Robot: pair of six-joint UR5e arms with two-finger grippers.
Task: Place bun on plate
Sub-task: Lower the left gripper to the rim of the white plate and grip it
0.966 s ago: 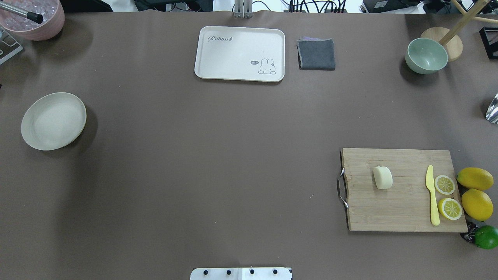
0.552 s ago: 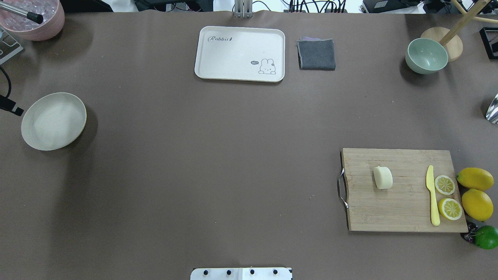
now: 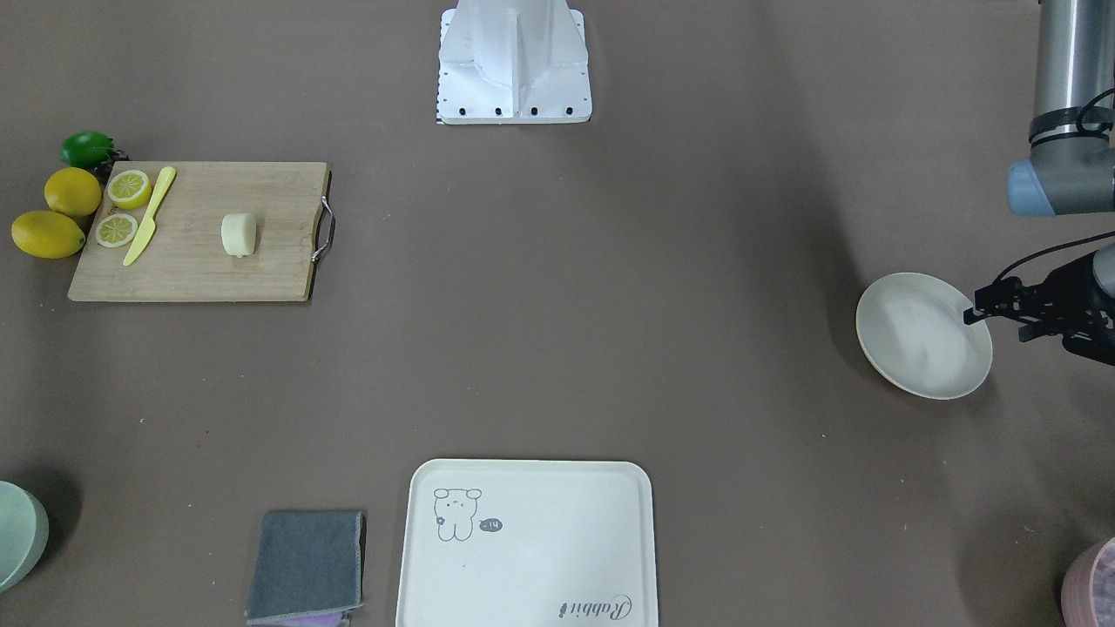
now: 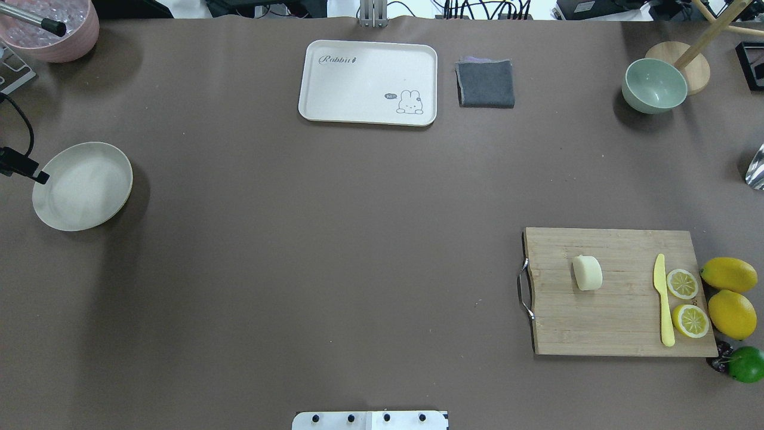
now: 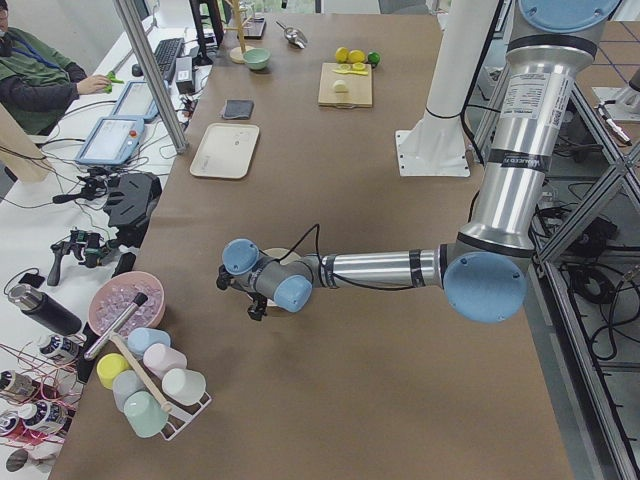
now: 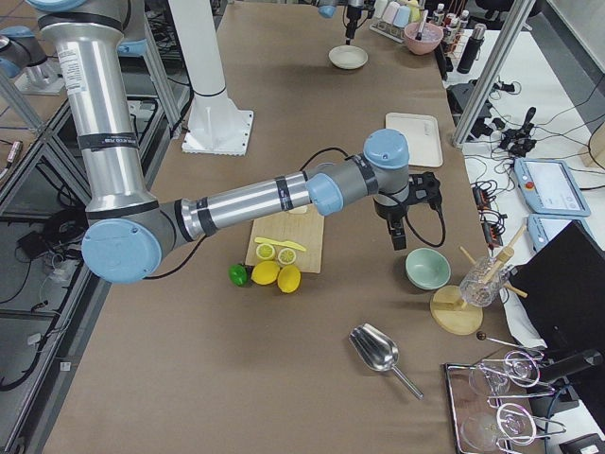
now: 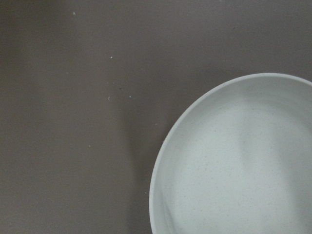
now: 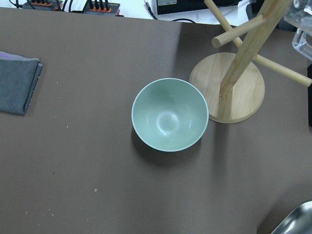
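Observation:
The bun (image 4: 587,272) is a pale cream lump lying on the wooden cutting board (image 4: 621,322) at the right; it also shows in the front view (image 3: 238,235). The plate (image 4: 82,186) is round, off-white and bare, at the table's left (image 3: 923,335), and it fills the lower right of the left wrist view (image 7: 234,165). My left arm's black wrist end (image 4: 24,168) hangs at the plate's outer rim. My left gripper (image 5: 255,308) points down there; I cannot tell its state. My right gripper (image 6: 400,242) hangs over the pale green bowl (image 8: 169,115), far from the bun; I cannot tell its state.
On the board lie a yellow knife (image 4: 662,298) and two lemon halves (image 4: 681,283); whole lemons (image 4: 728,273) and a lime (image 4: 746,364) sit beside it. A cream tray (image 4: 367,80) and a grey cloth (image 4: 485,83) are at the back. A wooden stand (image 8: 234,87) neighbours the green bowl.
My left arm's black wrist end with its cable has come in from the left edge to the plate's rim. The bun and the plate have not moved.

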